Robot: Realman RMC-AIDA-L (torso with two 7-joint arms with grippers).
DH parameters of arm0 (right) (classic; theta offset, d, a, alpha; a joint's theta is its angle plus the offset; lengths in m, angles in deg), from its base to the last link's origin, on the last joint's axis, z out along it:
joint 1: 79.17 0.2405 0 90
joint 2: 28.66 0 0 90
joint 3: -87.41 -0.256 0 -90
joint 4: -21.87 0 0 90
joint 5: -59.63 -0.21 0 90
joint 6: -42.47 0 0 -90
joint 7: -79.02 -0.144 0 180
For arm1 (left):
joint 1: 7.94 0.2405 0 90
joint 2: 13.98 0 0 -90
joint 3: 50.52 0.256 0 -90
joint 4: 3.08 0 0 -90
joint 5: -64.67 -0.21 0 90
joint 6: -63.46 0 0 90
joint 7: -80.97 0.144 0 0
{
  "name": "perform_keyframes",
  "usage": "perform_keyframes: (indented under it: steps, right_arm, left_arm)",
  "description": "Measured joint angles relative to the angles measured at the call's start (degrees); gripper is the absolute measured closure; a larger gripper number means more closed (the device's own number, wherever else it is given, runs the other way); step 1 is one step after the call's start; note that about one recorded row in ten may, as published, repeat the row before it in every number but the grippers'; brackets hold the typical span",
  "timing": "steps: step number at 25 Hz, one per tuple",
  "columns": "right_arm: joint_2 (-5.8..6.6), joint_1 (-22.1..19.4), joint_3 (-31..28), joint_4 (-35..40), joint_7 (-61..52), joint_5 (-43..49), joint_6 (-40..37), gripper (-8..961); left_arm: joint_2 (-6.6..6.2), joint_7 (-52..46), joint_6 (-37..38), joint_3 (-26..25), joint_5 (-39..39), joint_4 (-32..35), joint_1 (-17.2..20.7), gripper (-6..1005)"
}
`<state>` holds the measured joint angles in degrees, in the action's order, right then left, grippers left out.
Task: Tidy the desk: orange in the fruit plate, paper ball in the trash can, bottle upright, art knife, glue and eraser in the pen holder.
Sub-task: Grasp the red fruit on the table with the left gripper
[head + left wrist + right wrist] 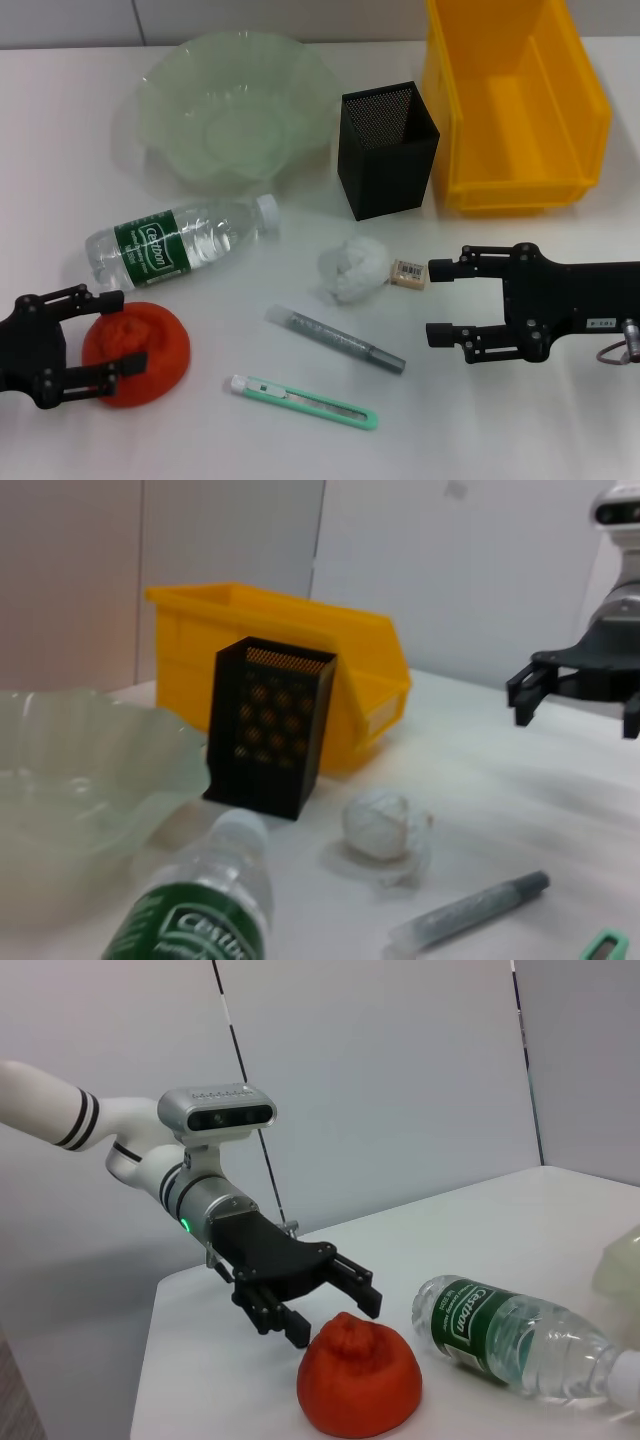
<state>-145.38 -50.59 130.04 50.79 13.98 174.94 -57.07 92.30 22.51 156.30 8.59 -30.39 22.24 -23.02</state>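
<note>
The orange [140, 352] lies at the front left, and my left gripper [122, 332] is open with its fingers straddling the orange's left side; the right wrist view shows this gripper [335, 1318] by the orange [360, 1380]. The bottle [180, 242] lies on its side behind the orange. My right gripper [436, 301] stands open just right of the eraser [407, 273], holding nothing. The paper ball [352, 268] sits left of the eraser. The grey glue stick [335, 338] and the green art knife [305, 401] lie in front. At the back stand the black mesh pen holder [388, 150], the green fruit plate [235, 110] and the yellow trash can [515, 100].
In the left wrist view, the pen holder [268, 725] stands against the trash can [290, 650], with the paper ball [380, 825] and glue stick [470, 910] nearer, and my right gripper [575, 705] farther off. The white table [520, 430] carries everything.
</note>
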Motion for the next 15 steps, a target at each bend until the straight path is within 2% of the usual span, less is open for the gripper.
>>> perform_keyframes:
  steps: [15]
  right_arm:
    - [-0.09,0.0,0.0,0.0,0.0,0.0,0.5,198]
  left_arm:
    - [0.28,0.5,-2.9,-0.3,-2.5,-0.1,0.5,213]
